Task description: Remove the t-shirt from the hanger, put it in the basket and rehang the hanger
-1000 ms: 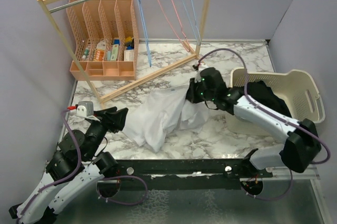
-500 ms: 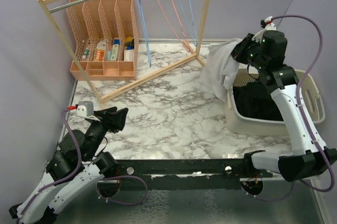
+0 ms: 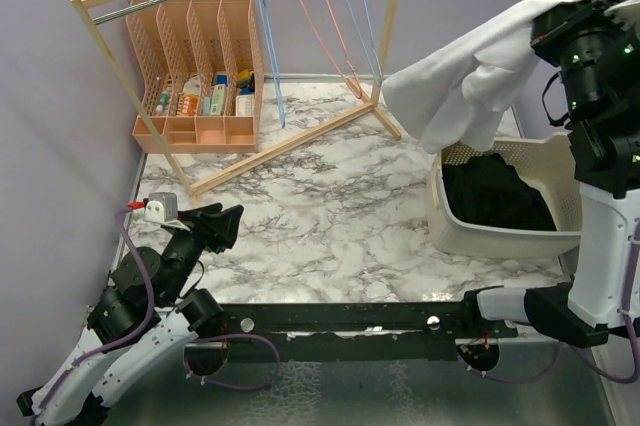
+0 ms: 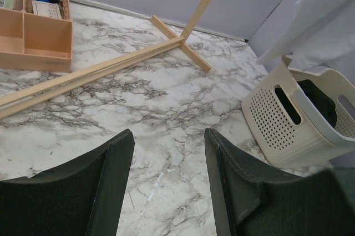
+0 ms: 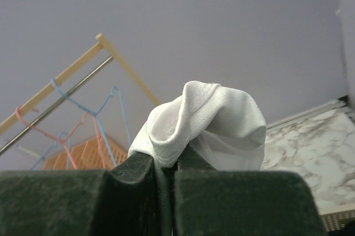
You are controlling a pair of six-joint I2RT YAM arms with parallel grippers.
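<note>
From above, the right gripper (image 3: pixel 552 18) holds the white t-shirt (image 3: pixel 465 76) high over the basket (image 3: pixel 500 238), seemingly clear of the hangers (image 3: pixel 323 36). Left wrist: the left gripper (image 4: pixel 169 175) gapes empty. Right wrist: jaws pinch a t-shirt fold.

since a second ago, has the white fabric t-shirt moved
Yes: white t-shirt rose rightward off the marble tabletop, now above the cream plastic basket.

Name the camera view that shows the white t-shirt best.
Top external: the white fabric t-shirt hangs nearly whole from the right gripper, above the cream plastic laundry basket. The left wrist view catches only part of it; the right wrist view, only a bunched fold pinched in the gripper.
</note>
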